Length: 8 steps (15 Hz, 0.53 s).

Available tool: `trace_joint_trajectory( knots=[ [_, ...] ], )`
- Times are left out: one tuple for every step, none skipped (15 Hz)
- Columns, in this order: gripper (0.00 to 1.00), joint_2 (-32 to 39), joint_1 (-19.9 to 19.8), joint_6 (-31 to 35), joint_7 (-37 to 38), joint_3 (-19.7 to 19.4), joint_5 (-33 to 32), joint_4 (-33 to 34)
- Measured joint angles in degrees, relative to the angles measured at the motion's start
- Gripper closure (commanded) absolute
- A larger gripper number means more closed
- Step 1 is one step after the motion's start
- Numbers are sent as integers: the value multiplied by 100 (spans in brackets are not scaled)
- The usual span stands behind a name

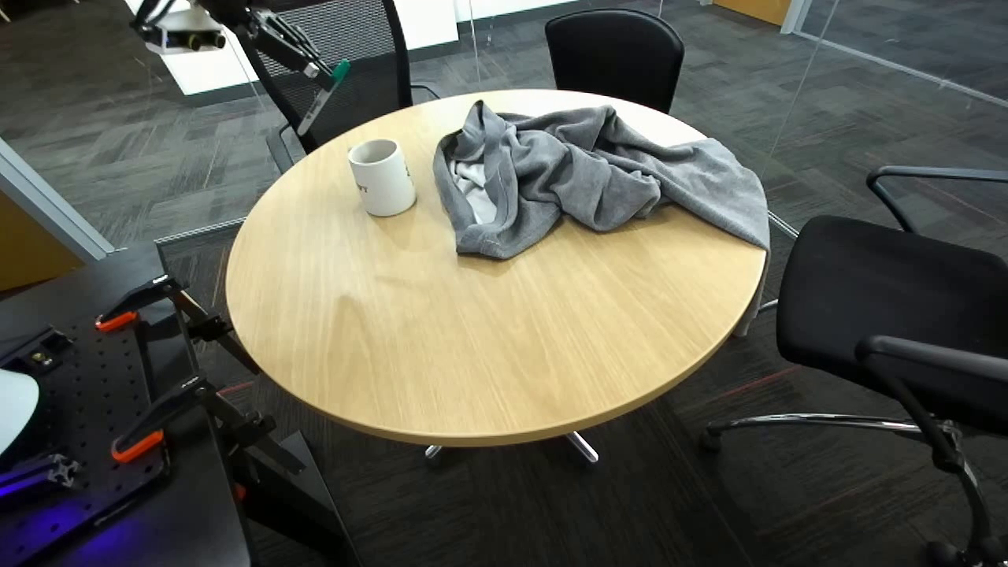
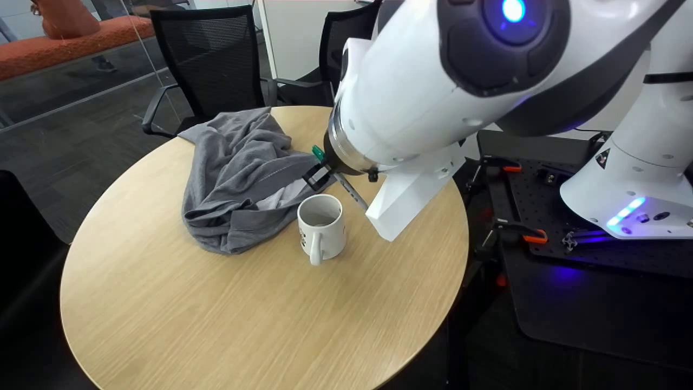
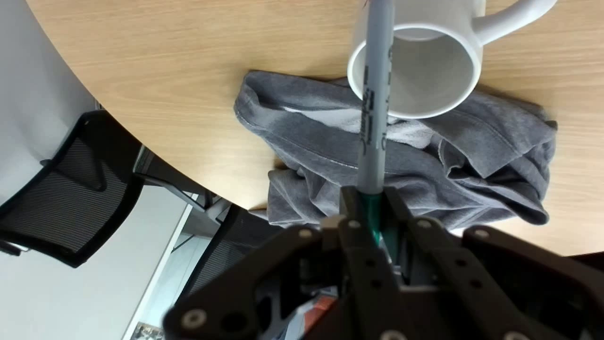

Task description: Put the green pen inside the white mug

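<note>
Running near-vertical up the wrist view, the pen (image 3: 374,118) points its grey shaft away from the gripper (image 3: 371,196), clamped on the green end and hiding part of it. Shaft passes in front of the mug (image 3: 424,71); far tip and part of mug cut off by the top edge. Shaft lettering too blurred to read. A grey cloth (image 3: 424,179) lies on the table (image 3: 141,85).

In an exterior view, pen (image 1: 316,107) hangs in the air outside the upright mug; long axis steeply slanted, green end up and right, grey end down and left. Mug handle hidden.

In an exterior view, pen (image 2: 352,190) slants from green end, upper left, down right to the edge of a white panel (image 2: 414,192) on the arm (image 2: 422,92). Gripper covers a stretch of it; cannot tell whether the lower tip goes behind the panel.
</note>
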Motion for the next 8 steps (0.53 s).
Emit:
trace_joint_trajectory(
  knots=[
    [96,67,17,-107,219,23,-133,32],
    [96,142,32,-207,422,50,-245,73],
    [96,216,47,-300,607,73,-343,115],
    [96,290,65,-387,774,94,-426,159],
    [96,357,83,-467,940,110,-514,201],
    [96,422,98,-552,1104,124,-612,248],
    [96,480,112,-626,1259,132,-709,289],
    [96,531,130,-708,1407,135,-808,325]
  ],
)
